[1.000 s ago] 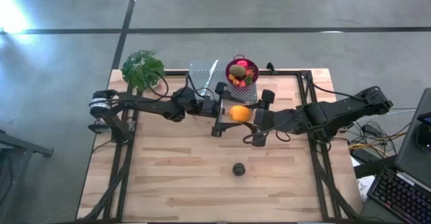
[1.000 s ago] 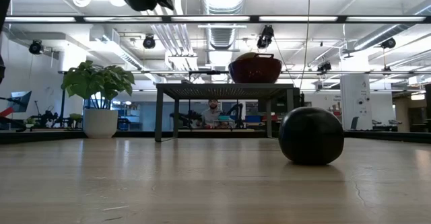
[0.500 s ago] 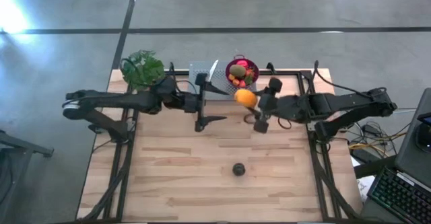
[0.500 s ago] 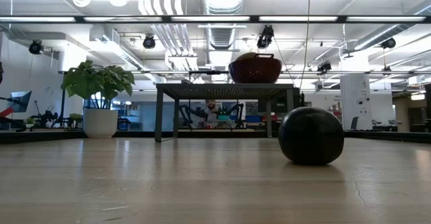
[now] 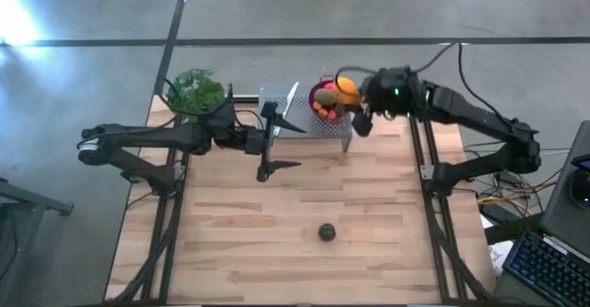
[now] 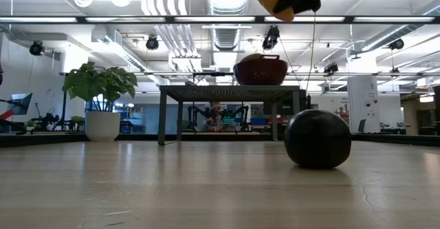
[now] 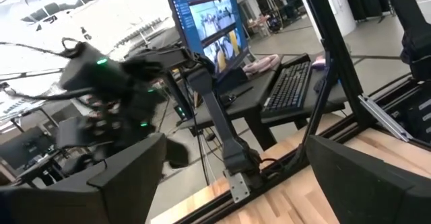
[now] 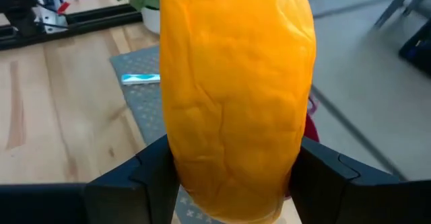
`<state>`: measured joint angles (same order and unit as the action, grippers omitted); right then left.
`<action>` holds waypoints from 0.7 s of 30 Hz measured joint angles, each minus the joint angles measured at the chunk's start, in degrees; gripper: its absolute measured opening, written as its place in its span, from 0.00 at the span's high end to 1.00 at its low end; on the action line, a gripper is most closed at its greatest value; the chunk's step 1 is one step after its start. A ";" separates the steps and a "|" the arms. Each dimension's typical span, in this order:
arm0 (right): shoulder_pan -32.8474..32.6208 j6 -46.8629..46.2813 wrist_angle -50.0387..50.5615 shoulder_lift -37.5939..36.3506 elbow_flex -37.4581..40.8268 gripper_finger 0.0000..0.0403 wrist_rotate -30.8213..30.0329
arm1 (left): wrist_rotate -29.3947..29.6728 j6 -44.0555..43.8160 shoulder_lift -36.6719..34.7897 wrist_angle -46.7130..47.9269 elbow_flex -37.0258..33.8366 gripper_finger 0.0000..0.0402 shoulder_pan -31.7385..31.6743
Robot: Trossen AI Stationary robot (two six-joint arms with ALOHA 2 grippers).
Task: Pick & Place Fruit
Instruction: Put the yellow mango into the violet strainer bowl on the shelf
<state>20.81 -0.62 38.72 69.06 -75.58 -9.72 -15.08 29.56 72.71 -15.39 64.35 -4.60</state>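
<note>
Orange fruit point(image 5: 347, 91) | carried from counter point(image 5: 304, 206) centre to 12 o'clock, over bowl point(image 5: 324, 93) | right fingers point(image 5: 355, 104) gripping it; left fingers point(image 5: 273, 139) open, withdrawn | release next

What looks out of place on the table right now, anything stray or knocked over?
One dark purple ball sits alone near the front of the wooden table, far from the red colander bowl holding the other fruit. The right gripper holds the orange fruit over that bowl; the open left gripper hovers mid-table. Nothing looks spilled or tipped.
</note>
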 joint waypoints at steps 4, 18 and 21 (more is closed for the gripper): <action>6.73 -0.11 0.39 1.89 -1.16 0.45 5.49 | -0.02 0.00 0.00 0.07 -0.47 0.09 0.00; 11.74 -5.29 0.53 9.56 -1.72 0.45 8.66 | 0.00 0.22 0.00 1.84 -0.98 0.09 0.00; 12.32 -5.80 0.71 9.96 -1.72 0.44 8.49 | -0.02 0.22 0.00 1.82 -0.98 0.09 0.00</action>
<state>33.13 -6.42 39.43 79.02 -77.30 -1.23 -15.09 29.78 72.71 -13.57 63.37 -4.60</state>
